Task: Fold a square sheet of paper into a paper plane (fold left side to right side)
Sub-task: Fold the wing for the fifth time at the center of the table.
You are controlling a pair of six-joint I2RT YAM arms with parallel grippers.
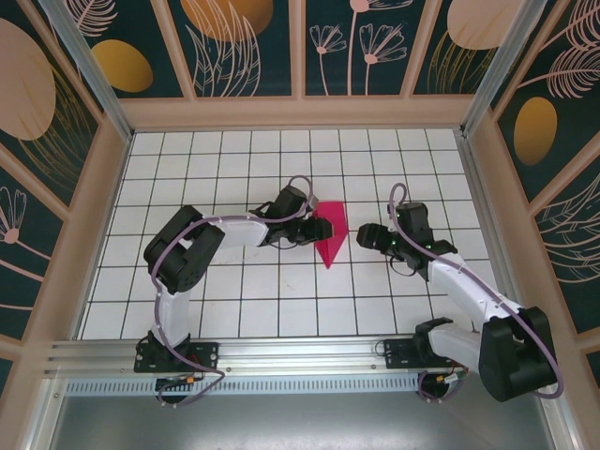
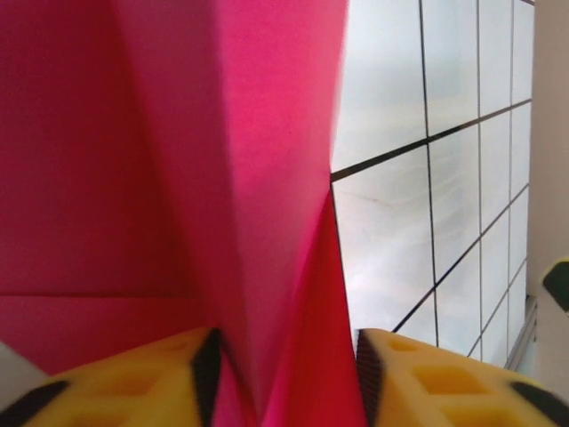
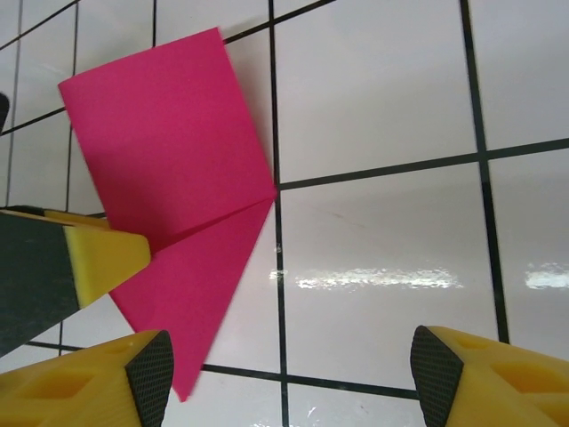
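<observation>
The pink paper (image 1: 334,223) lies on the white grid floor, folded into a pointed shape with its tip toward the near edge. My left gripper (image 1: 319,229) is at its left edge. In the left wrist view a raised fold of the paper (image 2: 178,178) stands between the two yellow fingers (image 2: 133,382), and my left gripper (image 2: 284,378) is partly open around it, its pads close to the paper's sides. My right gripper (image 1: 362,236) hovers just right of the paper, open and empty. The right wrist view has the paper (image 3: 169,151) ahead and left of the right gripper (image 3: 289,378).
The white gridded table (image 1: 281,300) is boxed in by wooden-framed patterned walls (image 1: 108,187) on three sides. A metal rail (image 1: 300,354) carrying both arm bases runs along the near edge. A yellow finger of the left gripper (image 3: 102,262) reaches over the paper.
</observation>
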